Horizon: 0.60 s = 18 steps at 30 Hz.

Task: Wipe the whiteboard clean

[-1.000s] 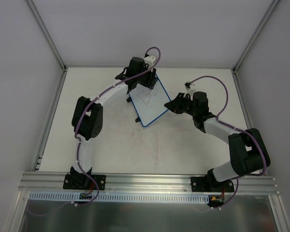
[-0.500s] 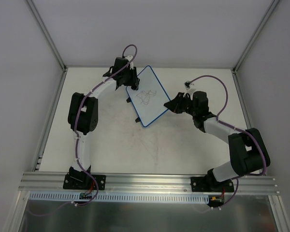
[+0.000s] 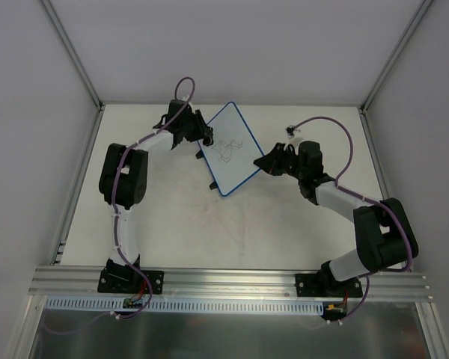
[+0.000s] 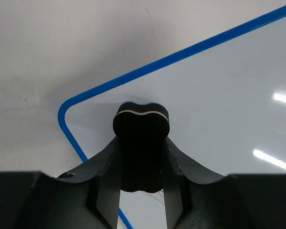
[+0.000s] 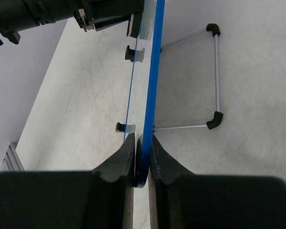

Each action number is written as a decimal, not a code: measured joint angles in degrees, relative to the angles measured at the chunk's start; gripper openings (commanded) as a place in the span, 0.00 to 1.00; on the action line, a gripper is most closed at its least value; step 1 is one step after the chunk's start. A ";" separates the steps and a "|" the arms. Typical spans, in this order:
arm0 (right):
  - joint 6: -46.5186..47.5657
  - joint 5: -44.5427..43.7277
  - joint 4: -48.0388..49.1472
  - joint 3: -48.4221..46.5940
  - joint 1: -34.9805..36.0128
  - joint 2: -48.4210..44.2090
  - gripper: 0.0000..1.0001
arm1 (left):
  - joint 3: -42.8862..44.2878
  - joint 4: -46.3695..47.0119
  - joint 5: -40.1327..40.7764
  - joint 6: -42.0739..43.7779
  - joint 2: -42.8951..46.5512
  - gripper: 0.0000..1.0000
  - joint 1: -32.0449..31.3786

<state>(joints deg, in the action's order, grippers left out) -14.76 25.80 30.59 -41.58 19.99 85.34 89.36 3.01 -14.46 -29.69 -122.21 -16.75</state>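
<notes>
The whiteboard (image 3: 238, 166) stands tilted at the middle back of the table, with dark scribbles (image 3: 224, 148) on its face. My left gripper (image 3: 203, 137) is at the board's left edge, shut on a small black eraser (image 4: 142, 125). The eraser's tip rests on the white face (image 4: 219, 105) just inside the rounded blue corner. My right gripper (image 3: 265, 162) is shut on the board's right corner. In the right wrist view its fingers (image 5: 126, 155) clamp the blue rim (image 5: 155, 71), seen edge-on.
A wire stand (image 5: 216, 71) with black end caps props the board from behind. Two small black feet (image 3: 212, 185) stick out at its lower left edge. Side walls and metal posts enclose the table (image 3: 209, 224). The left arm (image 5: 52, 12) shows beyond the board.
My left gripper with the eraser has moved left, from over the board's upper part to its left edge. The scribbles now show uncovered. The right arm and the board have not moved.
</notes>
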 measured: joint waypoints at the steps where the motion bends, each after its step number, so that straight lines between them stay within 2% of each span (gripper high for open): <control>1: -0.02 0.00 0.00 0.00 0.00 0.00 0.00 | -0.87 1.29 -0.22 -1.03 0.15 0.00 0.11; 10: -0.35 0.46 0.28 -0.07 0.00 0.09 0.00 | -7.58 10.27 -0.55 -5.90 1.84 0.00 0.48; 18: -0.85 1.20 0.66 -0.52 -0.04 0.66 0.00 | -9.62 14.73 -1.81 -6.97 1.95 0.00 0.85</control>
<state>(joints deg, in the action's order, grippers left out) -15.62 27.00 31.24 -42.11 19.94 86.00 79.75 17.74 -16.27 -36.67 -120.27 -15.90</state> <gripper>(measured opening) 0.131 0.326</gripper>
